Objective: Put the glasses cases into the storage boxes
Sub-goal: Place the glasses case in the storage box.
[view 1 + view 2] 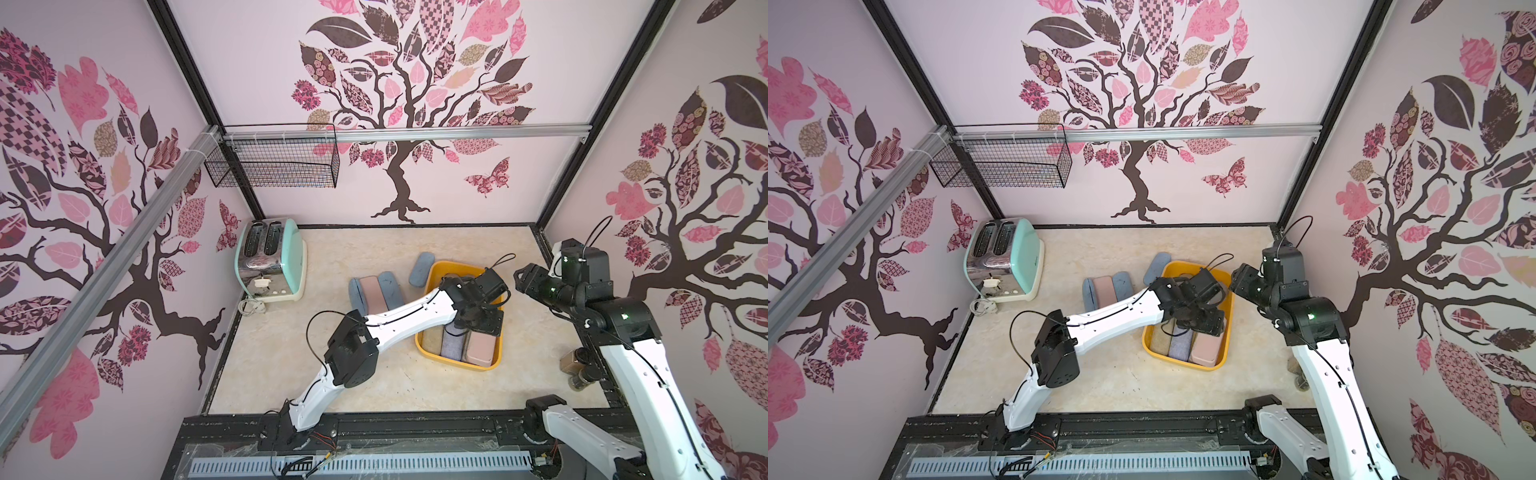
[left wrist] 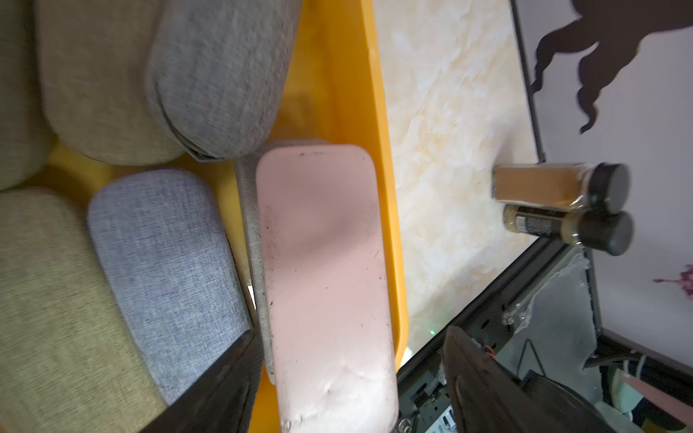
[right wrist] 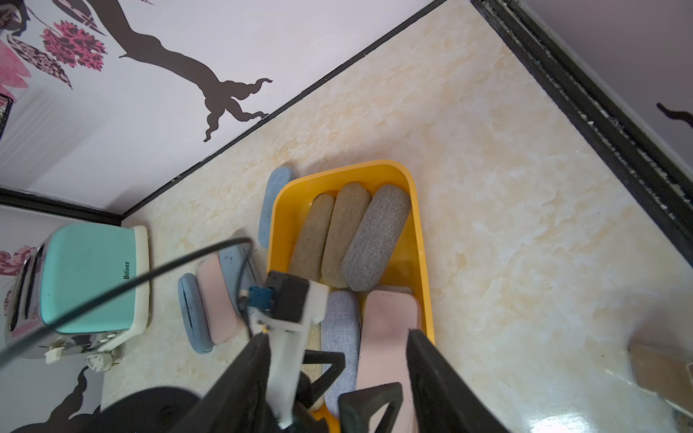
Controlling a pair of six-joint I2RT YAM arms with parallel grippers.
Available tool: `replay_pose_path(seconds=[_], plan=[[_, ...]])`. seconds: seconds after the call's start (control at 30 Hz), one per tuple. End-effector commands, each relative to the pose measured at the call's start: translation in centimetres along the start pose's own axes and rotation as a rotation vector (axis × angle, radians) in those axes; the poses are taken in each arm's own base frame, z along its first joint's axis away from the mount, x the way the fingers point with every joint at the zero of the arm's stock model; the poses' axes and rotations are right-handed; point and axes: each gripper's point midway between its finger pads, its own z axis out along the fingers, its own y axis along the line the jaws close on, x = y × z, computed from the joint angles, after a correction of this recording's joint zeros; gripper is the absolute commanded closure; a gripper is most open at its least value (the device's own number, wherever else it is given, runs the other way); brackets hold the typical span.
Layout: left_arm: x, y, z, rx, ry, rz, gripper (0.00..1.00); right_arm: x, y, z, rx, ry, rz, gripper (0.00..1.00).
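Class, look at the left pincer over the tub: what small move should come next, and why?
Probably lift the left pincer straight up out of the yellow tub: the pink case already rests inside, its jaws stand apart from it, and four cases, such as the blue one, lie outside.
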Motion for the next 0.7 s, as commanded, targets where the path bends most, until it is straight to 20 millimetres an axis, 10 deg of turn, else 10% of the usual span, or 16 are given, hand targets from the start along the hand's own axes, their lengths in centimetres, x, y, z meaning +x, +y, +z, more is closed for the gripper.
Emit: replay_pose_path(seconds=[0.0,0.33,0.67], plan=[[-0.9,2.5,-3.7,-0.043,-0.062,-0.010,0.27,1.2,-0.1,0.2,-0.011,0.045,-0.015,0.43],[-1.2,20.9,-14.6,-0.291,-0.248,-0.267,0.23,14.8,-2.9,2.7,-0.083,0.435,-0.083,0.51],[2.1,33.1,-13.4,-0.307,-0.205,-0.589,0.20,22.7,-3.8,4.4,-0.134,0.661,-0.098,0.61]])
